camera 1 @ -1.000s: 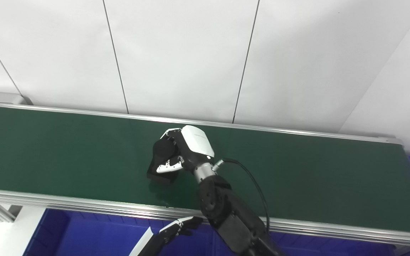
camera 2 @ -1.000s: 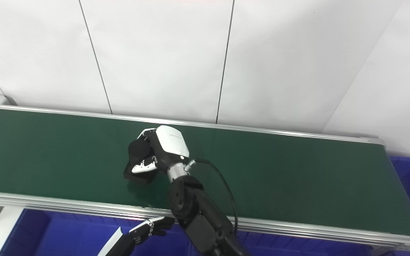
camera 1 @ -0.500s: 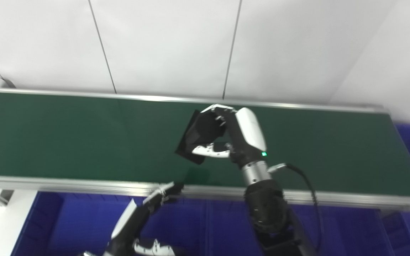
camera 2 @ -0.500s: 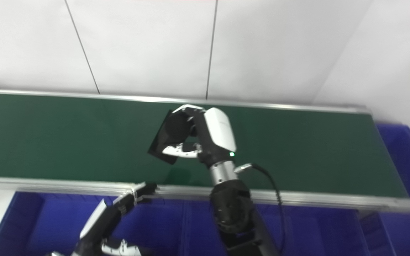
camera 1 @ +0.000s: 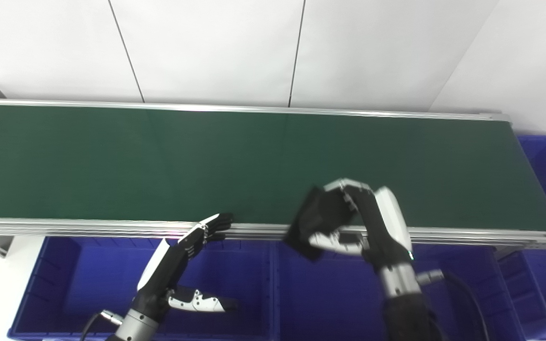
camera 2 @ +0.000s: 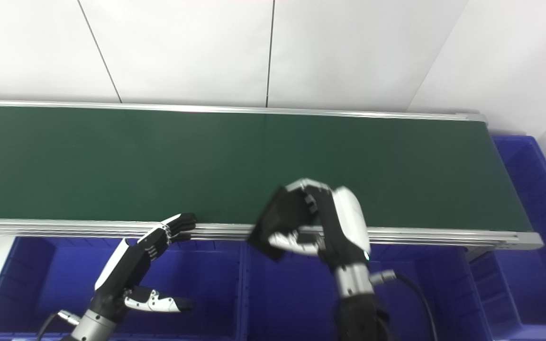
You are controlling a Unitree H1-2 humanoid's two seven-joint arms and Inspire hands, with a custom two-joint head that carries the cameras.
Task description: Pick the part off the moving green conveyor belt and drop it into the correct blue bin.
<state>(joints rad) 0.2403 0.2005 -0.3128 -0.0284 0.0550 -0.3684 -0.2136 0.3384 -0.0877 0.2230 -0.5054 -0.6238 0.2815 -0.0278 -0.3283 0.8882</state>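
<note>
Part: we see the flat black blocky part [camera 1: 314, 222] held up in the air over the near aluminium rail [camera 1: 88, 226] of the long green conveyor belt [camera 1: 159, 161], its lower corner hanging past the rail above the middle blue plastic bin [camera 1: 301, 303].
Right hand: our white-and-black right hand [camera 1: 363, 222] has its fingers curled over the part's top edge and its thumb pressed under it, so the part is clamped between them, tilted.
Left hand: our left hand [camera 1: 178, 265] is below the belt rail, fingers stretched out and together, thumb out to the side, nothing in it; its fingertips [camera 1: 218, 221] reach up to the rail.
Bins: a row of blue bins sits just under the belt's near rail. The left blue bin [camera 1: 64, 284] lies beneath the left hand. What we can see of both bin floors shows only blue. A further blue bin [camera 1: 545, 161] stands at the belt's right end, its inside mostly out of view.
</note>
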